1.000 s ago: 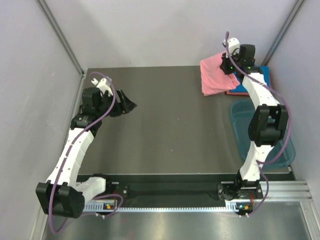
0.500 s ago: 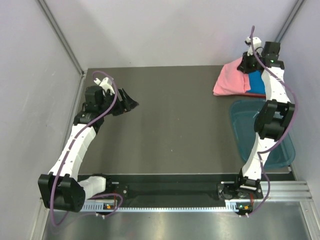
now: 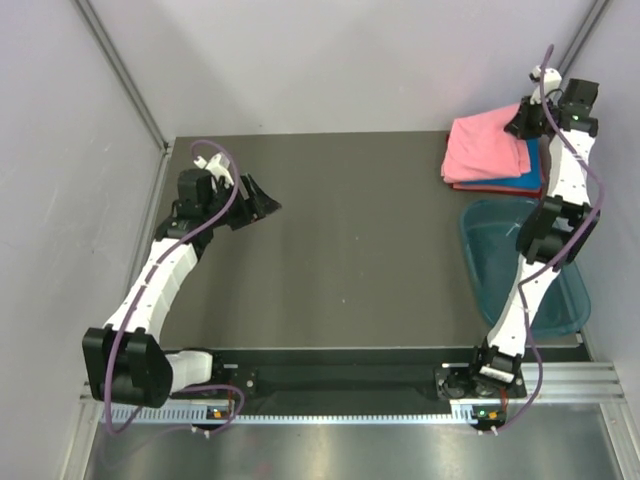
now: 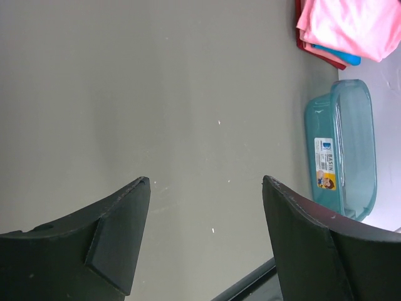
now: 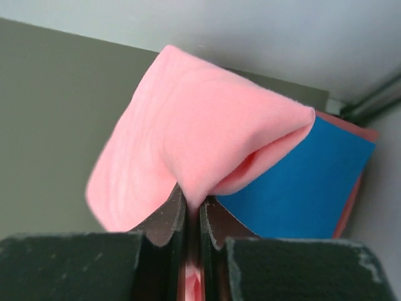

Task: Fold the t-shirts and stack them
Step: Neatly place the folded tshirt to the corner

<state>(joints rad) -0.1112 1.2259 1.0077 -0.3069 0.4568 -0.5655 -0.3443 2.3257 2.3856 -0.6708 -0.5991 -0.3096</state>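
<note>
Stacking step: right hand clenched on salmon-pink t-shirt, draped over blue t-shirt and reddish-pink t-shirt at far right corner of desk; next likely lower it square and let go; left hand released, idle.

free: table centre, left to right | right edge: tub | far-right corner: pink t-shirt atop stack, right arm above | left edge: left arm

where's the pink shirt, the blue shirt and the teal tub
pink shirt (image 3: 485,145), top view, middle of the top fold
blue shirt (image 5: 301,188), right wrist view, exposed flat face
teal tub (image 4: 319,125), left wrist view, side wall
</note>
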